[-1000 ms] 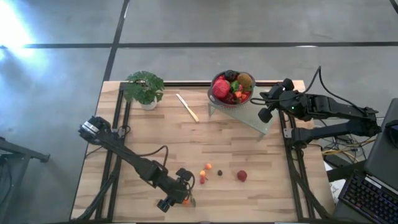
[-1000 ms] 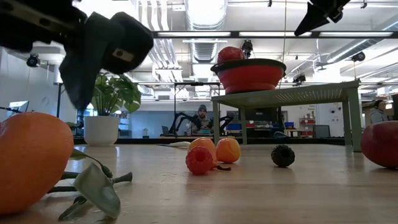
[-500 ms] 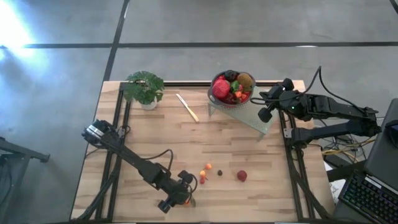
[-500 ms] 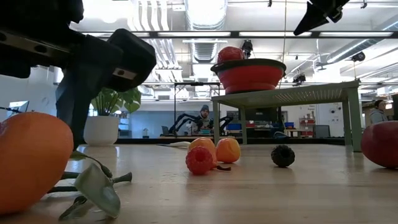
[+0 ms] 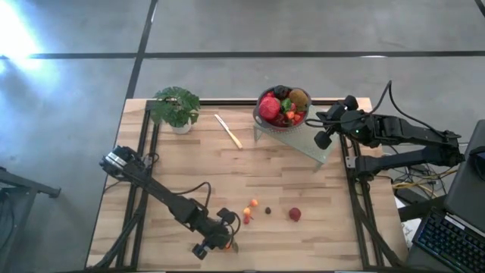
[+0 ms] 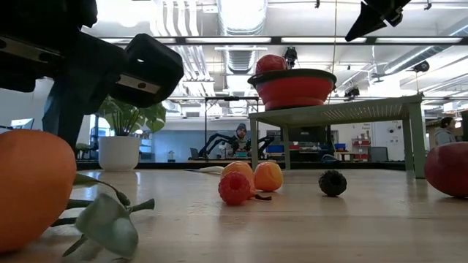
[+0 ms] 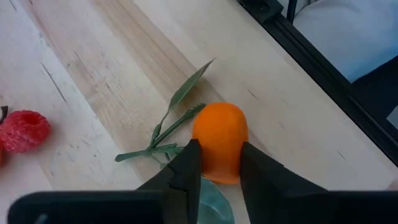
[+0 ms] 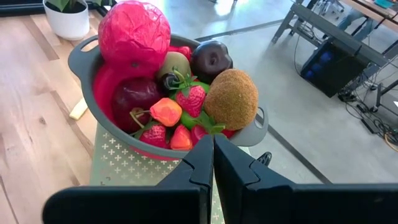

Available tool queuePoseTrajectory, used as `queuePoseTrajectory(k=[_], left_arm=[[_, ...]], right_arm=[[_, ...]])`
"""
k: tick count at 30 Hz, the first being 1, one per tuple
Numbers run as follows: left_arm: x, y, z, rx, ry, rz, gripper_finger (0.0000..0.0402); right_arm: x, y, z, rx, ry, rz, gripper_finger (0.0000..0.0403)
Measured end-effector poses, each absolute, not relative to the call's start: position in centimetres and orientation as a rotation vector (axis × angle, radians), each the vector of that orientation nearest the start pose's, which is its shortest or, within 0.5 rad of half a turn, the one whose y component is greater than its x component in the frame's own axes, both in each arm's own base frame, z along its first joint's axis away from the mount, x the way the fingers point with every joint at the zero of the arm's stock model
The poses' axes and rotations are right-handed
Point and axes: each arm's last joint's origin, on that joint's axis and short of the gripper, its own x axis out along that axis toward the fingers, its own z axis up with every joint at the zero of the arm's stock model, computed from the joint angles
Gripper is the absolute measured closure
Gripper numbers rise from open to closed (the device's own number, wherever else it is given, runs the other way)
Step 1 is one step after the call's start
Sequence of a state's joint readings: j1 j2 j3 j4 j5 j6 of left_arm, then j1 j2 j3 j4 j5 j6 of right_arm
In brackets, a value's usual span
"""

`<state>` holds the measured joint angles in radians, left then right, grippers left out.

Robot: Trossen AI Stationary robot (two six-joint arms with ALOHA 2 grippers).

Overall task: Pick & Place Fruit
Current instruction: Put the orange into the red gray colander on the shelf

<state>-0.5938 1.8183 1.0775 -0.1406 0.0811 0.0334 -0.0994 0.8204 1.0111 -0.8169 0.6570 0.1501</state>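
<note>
Gripping the leafy orange tangerine (image 7: 219,142) on the wooden bench (image 5: 288,167), the left pincer (image 7: 217,163) is closed around it; lifting toward the red bowl (image 5: 267,120) is called for next.

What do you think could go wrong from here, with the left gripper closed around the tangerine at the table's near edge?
The left gripper pinches the tangerine only at its near end, so the round fruit might squirt out as it lifts. Its leafy stem trails on the table and could snag or drag. The bowl on the stand is already heaped, so another piece might roll off.
</note>
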Motion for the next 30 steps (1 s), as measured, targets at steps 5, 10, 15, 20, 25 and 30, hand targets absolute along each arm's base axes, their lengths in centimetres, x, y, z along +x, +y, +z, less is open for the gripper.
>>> queuePoseTrajectory(k=[5, 10, 15, 20, 25, 30], left_arm=[[30.3, -20.7, 16.4, 0.257, 0.859, -0.644, 0.0301], [30.3, -20.7, 16.4, 0.256, 0.859, -0.644, 0.0301], [30.4, -20.8, 16.6, 0.258, 0.858, -0.645, 0.0302], [31.0, -21.1, 17.6, 0.317, 0.806, -0.634, 0.0305], [31.5, -21.0, 18.4, 0.458, 0.754, -0.576, 0.0306], [32.2, -20.8, 19.4, 0.679, 0.681, -0.445, 0.0307]], right_arm=[[14.0, -3.2, 34.9, -0.038, 0.559, -0.773, 0.0394], [14.0, -3.2, 34.8, -0.039, 0.561, -0.773, 0.0394], [14.0, -3.2, 34.8, -0.026, 0.556, -0.775, 0.0394], [14.2, -2.9, 34.7, 0.052, 0.555, -0.679, 0.0394], [15.2, -2.0, 33.8, 0.131, 0.545, -0.437, 0.0394], [16.6, -0.5, 31.8, 0.200, 0.502, -0.224, 0.0394]])
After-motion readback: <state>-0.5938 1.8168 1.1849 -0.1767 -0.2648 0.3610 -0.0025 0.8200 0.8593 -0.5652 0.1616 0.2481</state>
